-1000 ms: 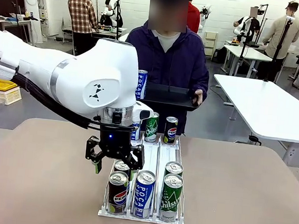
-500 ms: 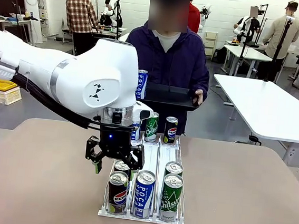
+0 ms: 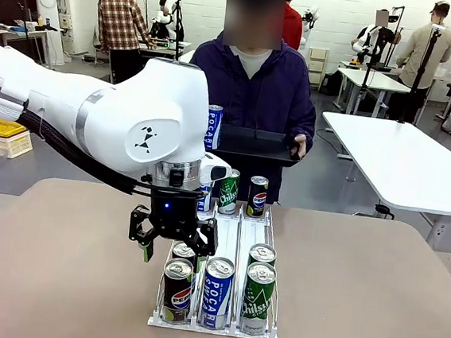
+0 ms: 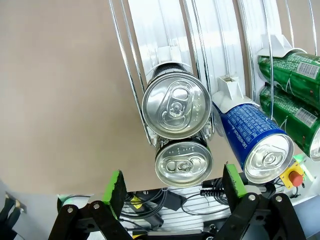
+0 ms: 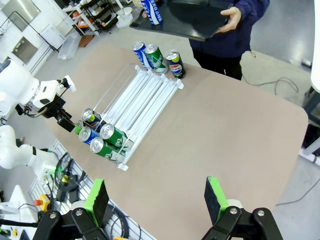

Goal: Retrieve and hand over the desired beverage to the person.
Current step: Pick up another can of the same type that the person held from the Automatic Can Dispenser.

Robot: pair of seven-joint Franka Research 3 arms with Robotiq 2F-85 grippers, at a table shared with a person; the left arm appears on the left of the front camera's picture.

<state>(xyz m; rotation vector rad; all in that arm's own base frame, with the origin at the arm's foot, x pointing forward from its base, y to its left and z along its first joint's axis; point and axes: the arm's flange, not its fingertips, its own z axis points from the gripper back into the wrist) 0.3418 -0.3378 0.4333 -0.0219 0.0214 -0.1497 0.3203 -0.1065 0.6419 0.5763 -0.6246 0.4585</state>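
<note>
Front view — tan table (image 3: 372, 311), white wall (image 3: 345, 5).

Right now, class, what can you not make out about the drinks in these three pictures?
Front view: the left arm covers most of the blue can at the rack's far end.
Left wrist view: the right edge cuts off the green cans; the two cans ahead of the left claw show lids, no labels.
Right wrist view: the rack's front cans are too small to read.
</note>
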